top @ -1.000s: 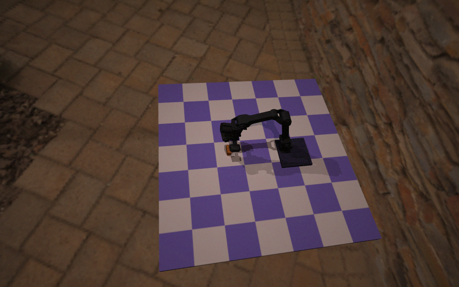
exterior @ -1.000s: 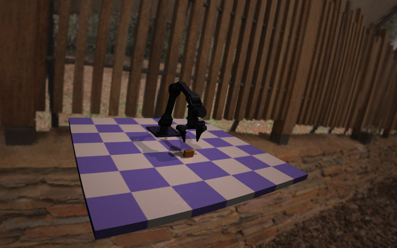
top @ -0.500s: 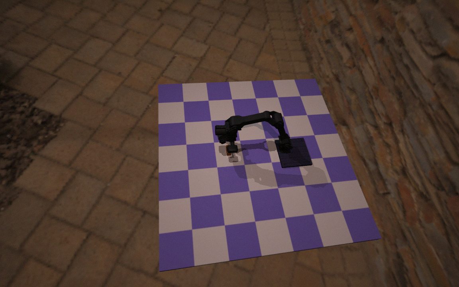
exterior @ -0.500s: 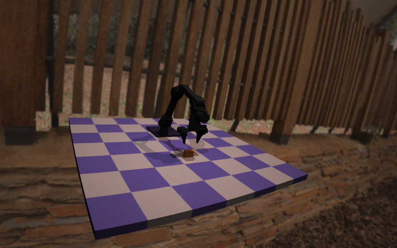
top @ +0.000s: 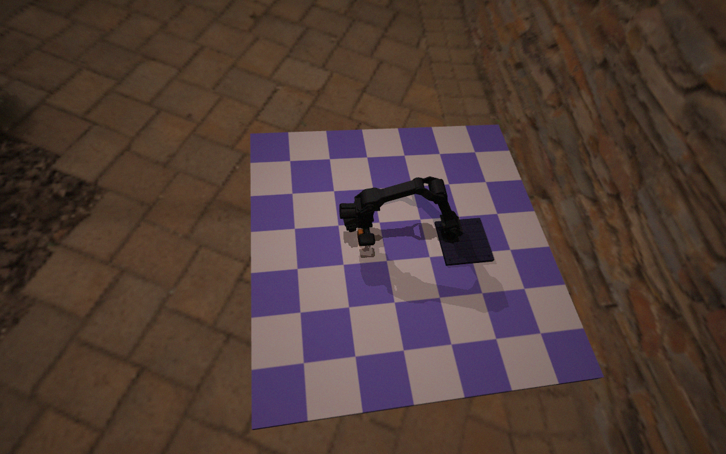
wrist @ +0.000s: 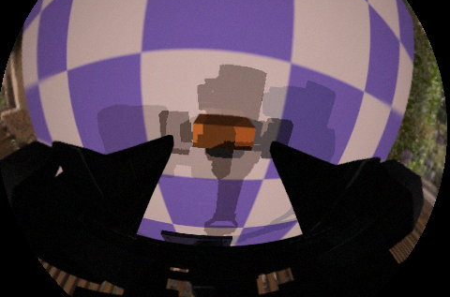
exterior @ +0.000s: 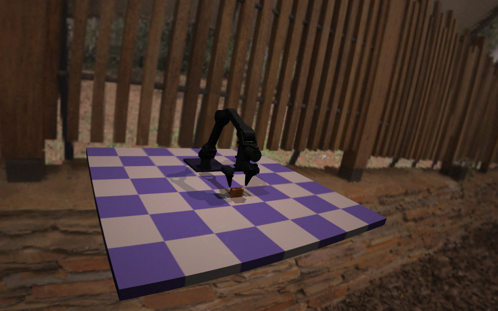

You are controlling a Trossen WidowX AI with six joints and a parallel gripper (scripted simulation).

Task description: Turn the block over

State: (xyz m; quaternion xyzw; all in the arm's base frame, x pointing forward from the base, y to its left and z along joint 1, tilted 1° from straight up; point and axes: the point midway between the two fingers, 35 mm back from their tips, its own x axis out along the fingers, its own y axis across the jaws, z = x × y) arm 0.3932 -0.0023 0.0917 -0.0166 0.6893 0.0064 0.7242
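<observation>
The orange block (top: 360,231) (exterior: 237,192) (wrist: 224,136) rests on the checkered table (top: 275,355) (exterior: 204,220) (wrist: 187,11), on a pale square. Its long side runs across the wrist view, and shadows of the arm fall over it. I cannot make out which side is marked. My gripper (exterior: 238,185) (wrist: 223,143) is open and empty and points down. In the exterior view its fingertips are above the block, one toward each end. In the wrist view the block shows between and slightly beyond the fingertips. In the top view the gripper hides most of the block.
The arm's dark base plate (top: 470,248) (exterior: 190,162) is on the table, to the right of the block in the top view and behind it in the exterior view. A slatted wooden fence (exterior: 382,77) stands beyond the table.
</observation>
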